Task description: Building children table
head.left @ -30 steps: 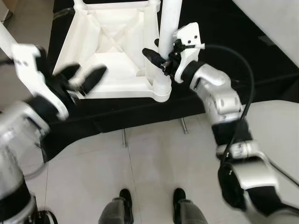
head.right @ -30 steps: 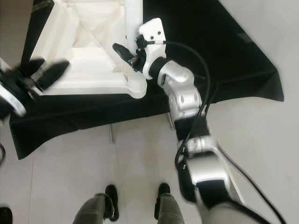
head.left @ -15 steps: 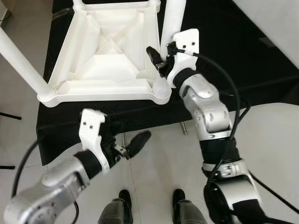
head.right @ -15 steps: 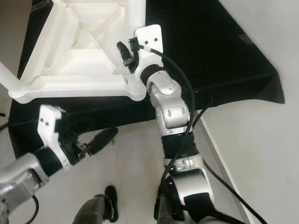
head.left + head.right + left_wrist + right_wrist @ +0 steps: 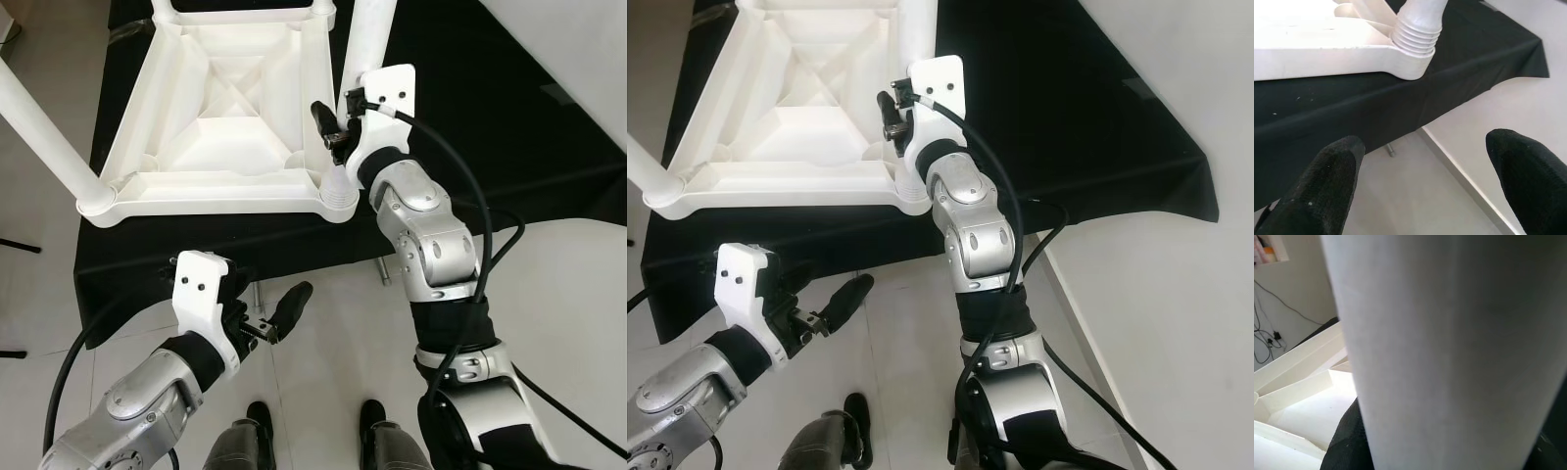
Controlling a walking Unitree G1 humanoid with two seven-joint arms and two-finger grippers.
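Note:
A white plastic children's table (image 5: 225,108) lies upside down on a black-draped surface (image 5: 490,117), its legs pointing up. My right gripper (image 5: 343,113) is at the near right leg (image 5: 370,34), just above the ribbed corner socket (image 5: 338,191). In the right wrist view the leg (image 5: 1449,347) fills the space between the black fingers (image 5: 1347,440), which are shut on it. My left gripper (image 5: 266,305) hangs open below the table's front edge, over the floor. Its fingers (image 5: 1332,181) are spread wide with nothing between them, and the corner socket (image 5: 1415,34) lies ahead of them.
The near left leg (image 5: 39,117) slants out past the cloth's left edge. Two thin metal supports (image 5: 259,289) come down from under the cloth to the tiled floor. My own feet (image 5: 260,421) stand just in front. A white surface (image 5: 578,59) lies at the right.
My left arm has swung down from the table's near left corner to below the front edge. The right gripper has closed in on the near right leg.

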